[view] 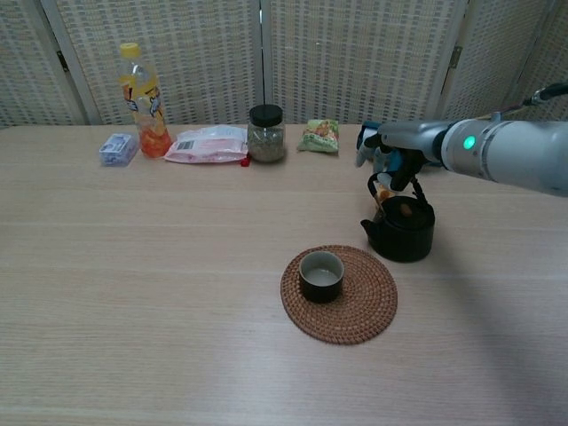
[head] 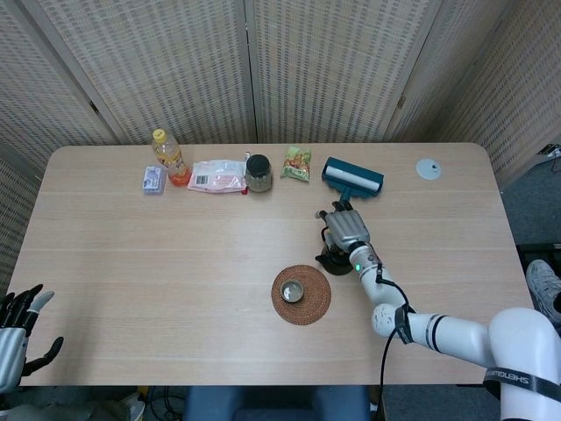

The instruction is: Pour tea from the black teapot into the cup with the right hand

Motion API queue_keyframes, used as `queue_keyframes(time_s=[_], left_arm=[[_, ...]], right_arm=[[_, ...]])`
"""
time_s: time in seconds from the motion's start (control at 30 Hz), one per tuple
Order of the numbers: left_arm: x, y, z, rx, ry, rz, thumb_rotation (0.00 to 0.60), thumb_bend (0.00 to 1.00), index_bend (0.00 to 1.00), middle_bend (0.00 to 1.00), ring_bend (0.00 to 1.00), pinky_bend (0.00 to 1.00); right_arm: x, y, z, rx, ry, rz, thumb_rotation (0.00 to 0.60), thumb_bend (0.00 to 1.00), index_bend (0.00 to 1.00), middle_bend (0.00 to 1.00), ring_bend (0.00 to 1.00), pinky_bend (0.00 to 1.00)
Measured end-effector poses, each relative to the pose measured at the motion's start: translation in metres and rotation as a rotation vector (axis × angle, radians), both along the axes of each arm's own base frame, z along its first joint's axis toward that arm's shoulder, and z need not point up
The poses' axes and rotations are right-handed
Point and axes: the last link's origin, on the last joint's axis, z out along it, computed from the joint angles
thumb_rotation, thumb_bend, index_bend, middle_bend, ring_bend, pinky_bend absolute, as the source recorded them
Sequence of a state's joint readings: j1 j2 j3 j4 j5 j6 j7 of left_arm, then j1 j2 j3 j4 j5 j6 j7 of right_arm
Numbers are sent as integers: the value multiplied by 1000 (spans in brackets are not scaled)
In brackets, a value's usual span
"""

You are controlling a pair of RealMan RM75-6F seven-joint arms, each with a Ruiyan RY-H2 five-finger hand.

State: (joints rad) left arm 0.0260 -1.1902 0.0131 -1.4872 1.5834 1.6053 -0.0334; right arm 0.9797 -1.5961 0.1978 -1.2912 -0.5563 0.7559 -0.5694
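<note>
Half the black teapot (view: 401, 230) handle hides under the right hand (view: 388, 153); finger grip unclear; cup (view: 320, 275) at seven o'clock.

1. The black teapot (view: 402, 228) stood upright on the bare table, right of centre. It was round and squat, its lid on, its hoop handle raised and its short spout pointing left.
2. The cup (view: 321, 275), small and dark with a pale inside, sat upright near and left of the teapot, apart from it.
</note>
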Motion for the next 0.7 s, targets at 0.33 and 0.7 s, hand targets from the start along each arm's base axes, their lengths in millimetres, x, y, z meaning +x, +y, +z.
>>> queue_keyframes(time_s=[0.33, 0.7], left_arm=[[-1, 0, 1, 4, 0, 4, 600, 293, 147, 68, 88, 27], [1, 1, 1, 7, -3, -9, 600, 293, 147, 68, 87, 27]], right_arm=[[-5, -3, -1, 7, -1, -28, 600, 604, 212, 413, 64, 35], [1, 7, 11, 11, -29, 8, 600, 599, 213, 480, 180, 35]])
